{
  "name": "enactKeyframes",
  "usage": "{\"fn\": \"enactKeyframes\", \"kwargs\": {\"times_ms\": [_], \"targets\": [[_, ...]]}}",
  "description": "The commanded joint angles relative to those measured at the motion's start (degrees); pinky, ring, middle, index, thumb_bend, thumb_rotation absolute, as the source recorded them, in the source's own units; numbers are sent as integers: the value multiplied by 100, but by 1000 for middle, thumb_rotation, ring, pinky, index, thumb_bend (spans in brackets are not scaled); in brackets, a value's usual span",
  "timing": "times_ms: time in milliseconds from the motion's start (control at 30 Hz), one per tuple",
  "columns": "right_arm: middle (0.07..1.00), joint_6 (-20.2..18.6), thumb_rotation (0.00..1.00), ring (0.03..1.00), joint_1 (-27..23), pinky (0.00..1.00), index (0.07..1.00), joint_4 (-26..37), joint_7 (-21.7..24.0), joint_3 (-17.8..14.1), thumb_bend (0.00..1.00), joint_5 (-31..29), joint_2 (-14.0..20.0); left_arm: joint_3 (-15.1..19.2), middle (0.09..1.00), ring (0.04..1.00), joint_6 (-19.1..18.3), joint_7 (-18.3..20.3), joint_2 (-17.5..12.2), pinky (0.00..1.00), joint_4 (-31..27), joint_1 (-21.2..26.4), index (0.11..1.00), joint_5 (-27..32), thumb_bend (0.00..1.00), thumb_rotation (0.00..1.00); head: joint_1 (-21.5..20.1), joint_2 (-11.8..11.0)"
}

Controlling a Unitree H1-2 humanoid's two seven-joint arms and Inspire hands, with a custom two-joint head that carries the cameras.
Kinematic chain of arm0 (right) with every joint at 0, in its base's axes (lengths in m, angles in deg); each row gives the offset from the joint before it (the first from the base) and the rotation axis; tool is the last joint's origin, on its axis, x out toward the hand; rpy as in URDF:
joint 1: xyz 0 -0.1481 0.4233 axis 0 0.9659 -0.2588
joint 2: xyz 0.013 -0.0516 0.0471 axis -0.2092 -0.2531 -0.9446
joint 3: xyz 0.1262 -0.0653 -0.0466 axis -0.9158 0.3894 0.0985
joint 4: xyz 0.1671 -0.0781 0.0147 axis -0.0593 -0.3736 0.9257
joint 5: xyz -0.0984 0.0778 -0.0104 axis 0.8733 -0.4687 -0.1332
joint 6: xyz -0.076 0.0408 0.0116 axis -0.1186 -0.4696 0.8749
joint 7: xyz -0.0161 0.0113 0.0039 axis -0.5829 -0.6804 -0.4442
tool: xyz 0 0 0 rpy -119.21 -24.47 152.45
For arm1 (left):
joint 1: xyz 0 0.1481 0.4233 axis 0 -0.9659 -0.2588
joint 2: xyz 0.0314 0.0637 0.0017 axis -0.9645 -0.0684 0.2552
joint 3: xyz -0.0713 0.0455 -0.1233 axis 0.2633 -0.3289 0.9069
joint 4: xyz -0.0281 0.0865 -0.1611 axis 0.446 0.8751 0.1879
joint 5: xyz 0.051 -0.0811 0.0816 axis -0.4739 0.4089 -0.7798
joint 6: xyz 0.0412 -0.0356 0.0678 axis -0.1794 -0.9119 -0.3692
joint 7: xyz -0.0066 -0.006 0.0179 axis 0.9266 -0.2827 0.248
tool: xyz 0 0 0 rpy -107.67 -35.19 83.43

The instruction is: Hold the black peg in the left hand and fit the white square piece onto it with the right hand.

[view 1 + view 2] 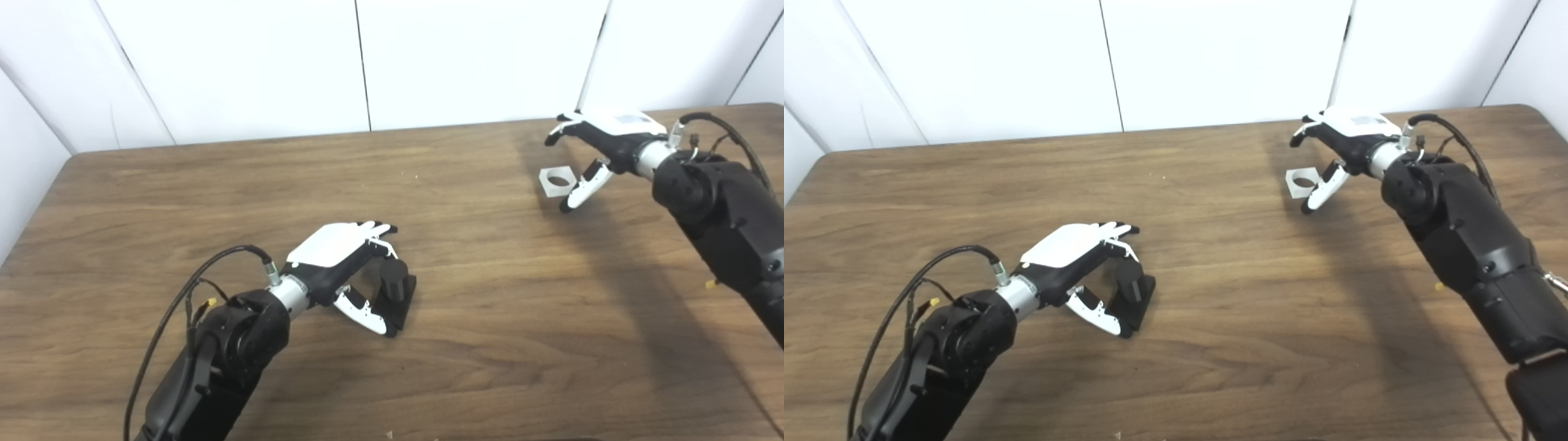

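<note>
On the left half of the brown wooden table (490, 343), the left arm enters from the bottom edge and ends in the left hand (343, 260), palm turned down, white back plate uppermost. Its fingers (381, 231) are spread and curve over the top of the black peg (394, 283), while the thumb (366, 312) reaches along the near side of the peg's base. The hand brackets the peg loosely; whether the fingers actually press on it cannot be told, and the peg's flat base lies on the table surface with the round post standing upright. A black cable (184, 294) loops from the wrist back along the forearm.

Toward the far right of the table, well apart from the peg, lies the white square piece (557, 180), a pale block with a round hole through its middle, resting on the wood. Just beside it, on its right, is the right hand (1344, 147), open, holding nothing. Its fingers (1304, 131) arch above and behind the piece, and its thumb (1323, 187) points down at the piece's right edge, very near or touching it. The right arm runs back to the lower right corner. White wall panels (245, 61) stand behind the table.
</note>
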Motion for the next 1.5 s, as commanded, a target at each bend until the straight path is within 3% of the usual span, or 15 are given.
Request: {"fn": "enactKeyframes", "kwargs": {"times_ms": [0,700,1467], "targets": [[946,135,237,1000,-412,1000,762,55,-33,-50,911,80,92,3,987,1000,-8,69,-129,1000,12,88,644,-31,910,325,-1,-5],[927,39,222,1000,-772,1000,744,-443,169,161,895,300,-17,2,985,1000,-47,95,-135,1000,-58,105,634,-19,891,341,1,16],[937,-38,239,1000,-759,1000,796,-889,204,321,867,516,-70,9,984,1000,-79,165,-143,1000,-157,107,626,-21,882,340,16,31]]}}
